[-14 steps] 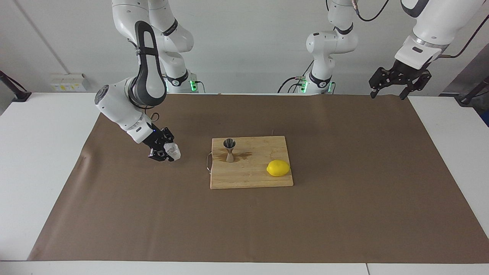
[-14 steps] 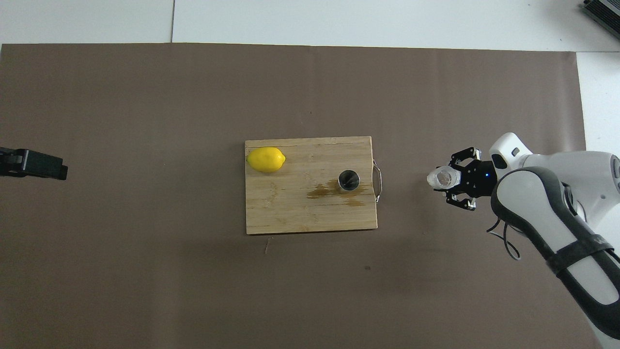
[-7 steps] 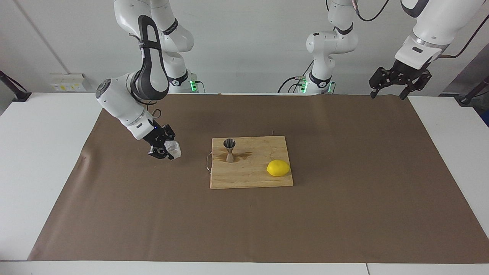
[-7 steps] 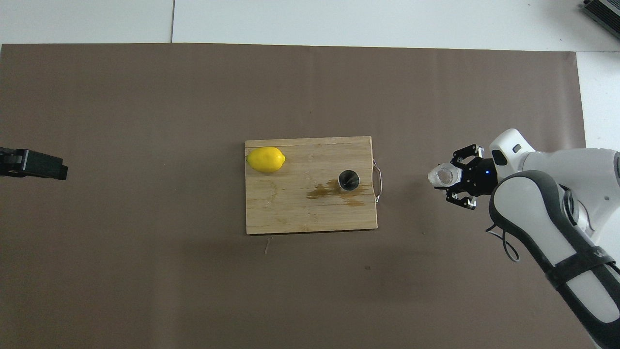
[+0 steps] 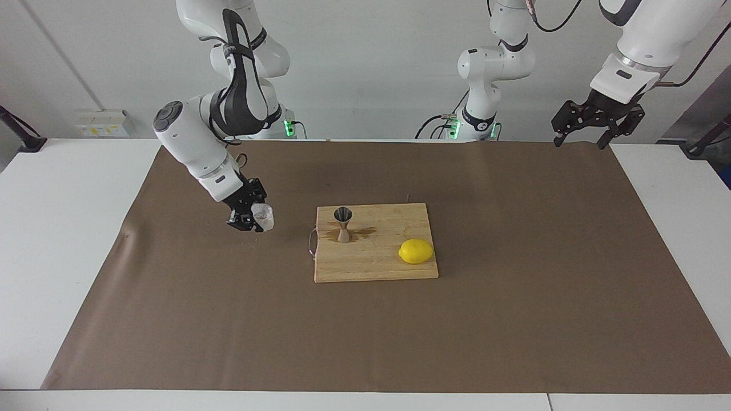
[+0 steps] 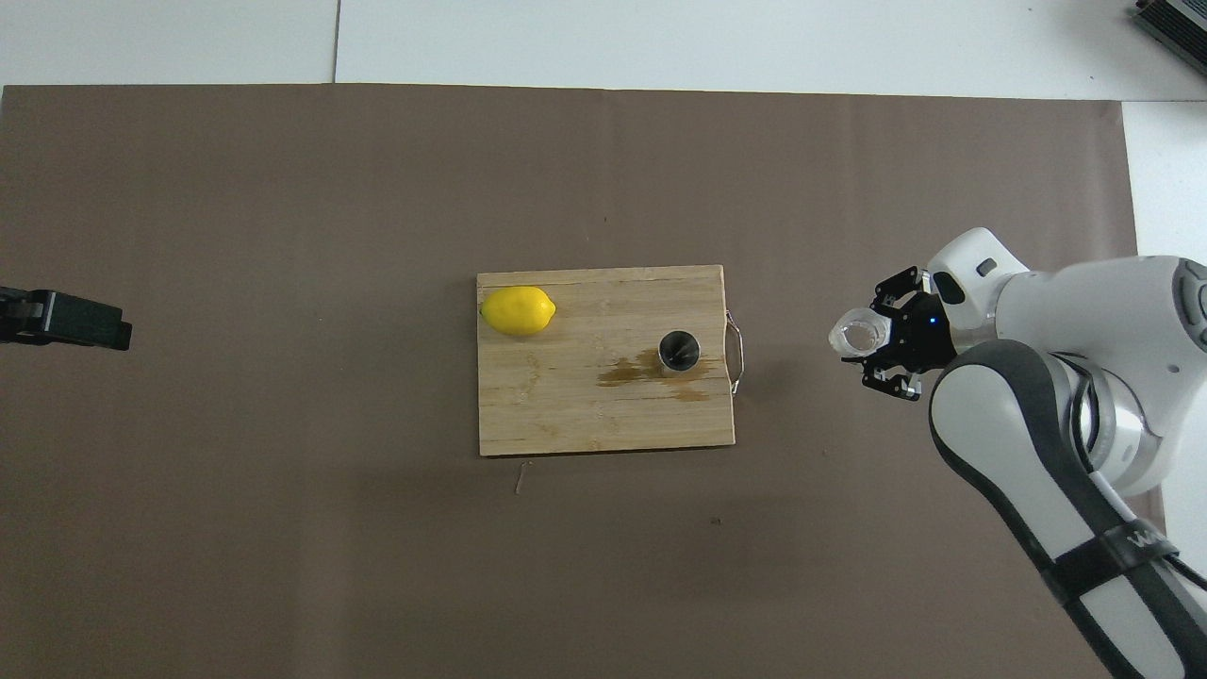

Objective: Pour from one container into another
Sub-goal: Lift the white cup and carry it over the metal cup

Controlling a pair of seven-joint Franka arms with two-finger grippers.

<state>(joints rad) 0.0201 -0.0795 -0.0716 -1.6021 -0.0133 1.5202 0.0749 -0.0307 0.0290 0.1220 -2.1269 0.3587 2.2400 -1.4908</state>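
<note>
One slip risk here: the right hand (image 5: pixel 251 218) clamps the squat clear textured glass tumbler (image 5: pixel 263 217) over the brown desk (image 5: pixel 514 319) mat beside the wooden board (image 5: pixel 377 265), so tipping early would miss the narrow steel hourglass jigger (image 5: pixel 343 224).

One camera sits high across the table from my arms, facing them and angled down, far enough to take in both bases. The other hangs high above my own end, looking forward and steeply down. Both share the brown mat (image 5: pixel 514 319) (image 6: pixel 283 189) and the wooden cutting board (image 5: pixel 377 262) (image 6: pixel 566 396), half a turn apart.
</note>
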